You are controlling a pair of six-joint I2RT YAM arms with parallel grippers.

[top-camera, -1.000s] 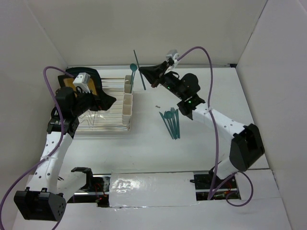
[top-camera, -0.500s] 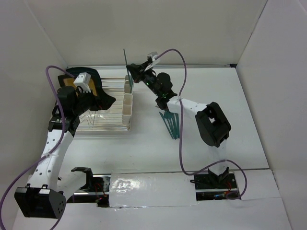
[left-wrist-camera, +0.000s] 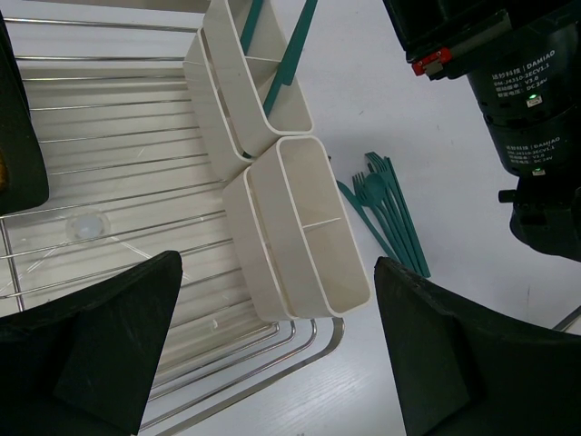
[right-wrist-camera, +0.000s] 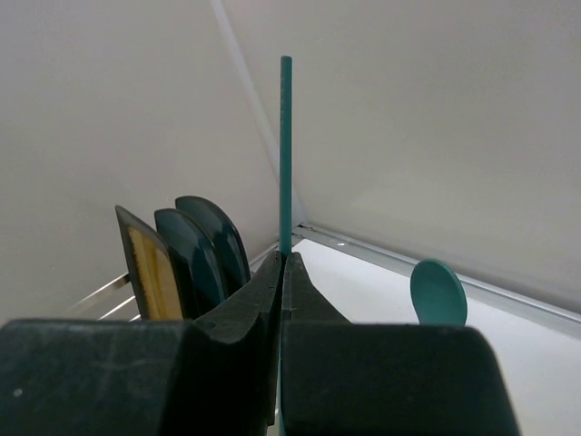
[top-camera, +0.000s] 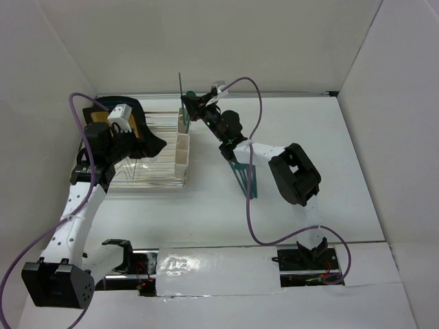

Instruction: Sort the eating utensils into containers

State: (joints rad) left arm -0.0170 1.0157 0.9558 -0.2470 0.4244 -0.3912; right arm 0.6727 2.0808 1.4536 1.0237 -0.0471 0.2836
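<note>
The right gripper (right-wrist-camera: pixel 281 261), clamped on one upright teal utensil (right-wrist-camera: pixel 285 154), hovers over the far end of the cream cups (top-camera: pixel 182 155), the other utensils (top-camera: pixel 245 175) lie just right of those cups, and the left gripper (left-wrist-camera: pixel 277 350) hangs spread wide above their near end.

A clear wire dish rack (top-camera: pixel 147 176) sits on the white counter (top-camera: pixel 343 151). Three dark plates (right-wrist-camera: pixel 192 259) stand upright at its far end.

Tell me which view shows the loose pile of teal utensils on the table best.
The left wrist view: the pile lies close and unobstructed beside the cream containers, fork tines distinct. The top view shows it small, partly under the right arm. The right wrist view misses it.
</note>
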